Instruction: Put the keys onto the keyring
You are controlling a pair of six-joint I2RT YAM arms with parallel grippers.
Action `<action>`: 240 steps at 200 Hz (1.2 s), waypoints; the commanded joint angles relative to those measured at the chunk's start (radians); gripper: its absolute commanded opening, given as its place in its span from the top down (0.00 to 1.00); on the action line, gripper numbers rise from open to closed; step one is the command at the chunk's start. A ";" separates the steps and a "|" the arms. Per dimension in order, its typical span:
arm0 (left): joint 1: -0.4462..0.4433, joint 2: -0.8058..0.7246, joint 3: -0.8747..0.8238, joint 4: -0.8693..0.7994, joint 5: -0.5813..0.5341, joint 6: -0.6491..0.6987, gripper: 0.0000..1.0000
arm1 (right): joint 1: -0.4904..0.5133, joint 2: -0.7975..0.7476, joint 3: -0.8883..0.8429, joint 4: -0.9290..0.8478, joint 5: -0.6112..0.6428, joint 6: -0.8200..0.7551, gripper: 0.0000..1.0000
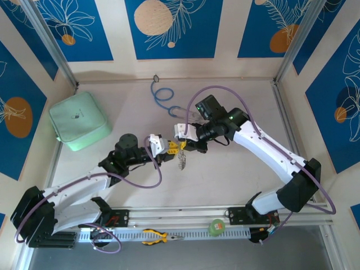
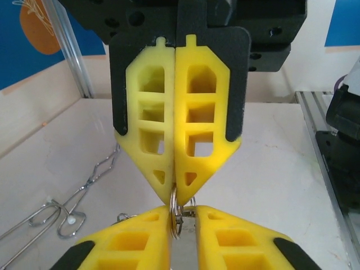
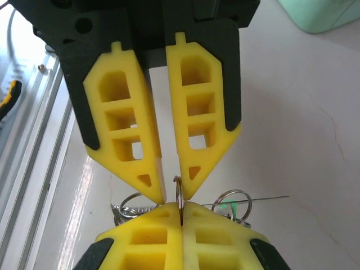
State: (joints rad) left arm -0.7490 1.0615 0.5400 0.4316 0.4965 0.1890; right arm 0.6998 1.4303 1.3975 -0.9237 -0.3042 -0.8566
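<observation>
No legible text, brand or number was found - one small dark mark on the mint-green pouch [image 1: 79, 121], left of frame, was unreadable.

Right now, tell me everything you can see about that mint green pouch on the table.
The mint green pouch is a squarish soft case with rounded corners. It looks like fabric or faux leather, with a small dark mark on its top face and a seam, perhaps a zip, running round its side. It looks closed and lies flat on the table at the far left, turned slightly askew. Nothing rests on it or grips it.
</observation>
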 commanded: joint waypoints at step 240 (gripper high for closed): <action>-0.005 -0.016 -0.076 0.347 0.049 -0.074 1.00 | -0.126 -0.049 -0.148 0.122 -0.294 0.190 0.92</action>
State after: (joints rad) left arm -0.7490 1.0565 0.4633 0.6834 0.4980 0.1390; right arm 0.5800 1.3563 1.2366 -0.7853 -0.5495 -0.6685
